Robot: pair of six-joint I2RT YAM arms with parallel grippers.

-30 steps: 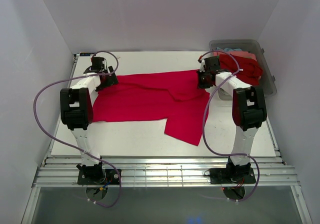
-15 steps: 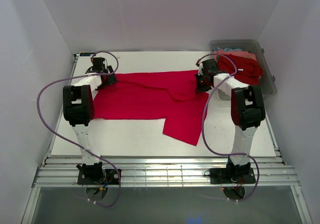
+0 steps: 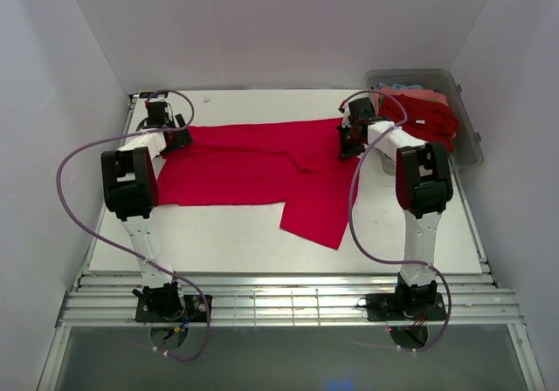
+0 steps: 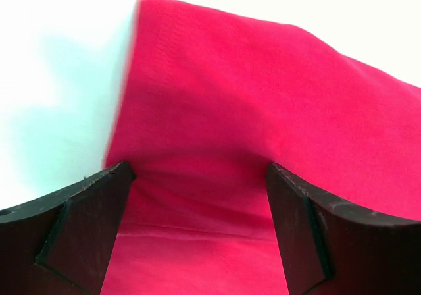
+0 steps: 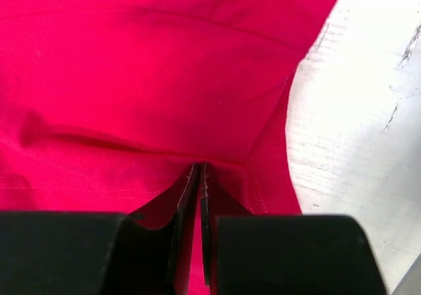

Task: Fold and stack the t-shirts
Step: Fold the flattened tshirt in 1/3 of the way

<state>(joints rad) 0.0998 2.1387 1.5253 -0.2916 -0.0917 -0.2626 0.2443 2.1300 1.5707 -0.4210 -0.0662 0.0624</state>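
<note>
A red t-shirt [image 3: 253,164] lies spread across the white table [image 3: 227,234], with one flap hanging toward the front [image 3: 314,212]. My left gripper [image 3: 175,136] is at the shirt's far left corner. In the left wrist view [image 4: 197,196] its jaws stand wide apart over the red cloth [image 4: 263,91], with the cloth bulging up between them. My right gripper [image 3: 348,147] is at the shirt's far right corner. In the right wrist view [image 5: 199,170] it is shut on a pinched fold of the shirt [image 5: 164,64].
A clear plastic bin [image 3: 469,147] stands at the back right. It holds crumpled red clothes [image 3: 428,116] and a bit of blue cloth. White walls enclose the table on three sides. Bare table shows beside the shirt in the right wrist view [image 5: 355,124].
The left gripper has moved left along the back edge, and the shirt has shifted left with it and is stretched flatter.
</note>
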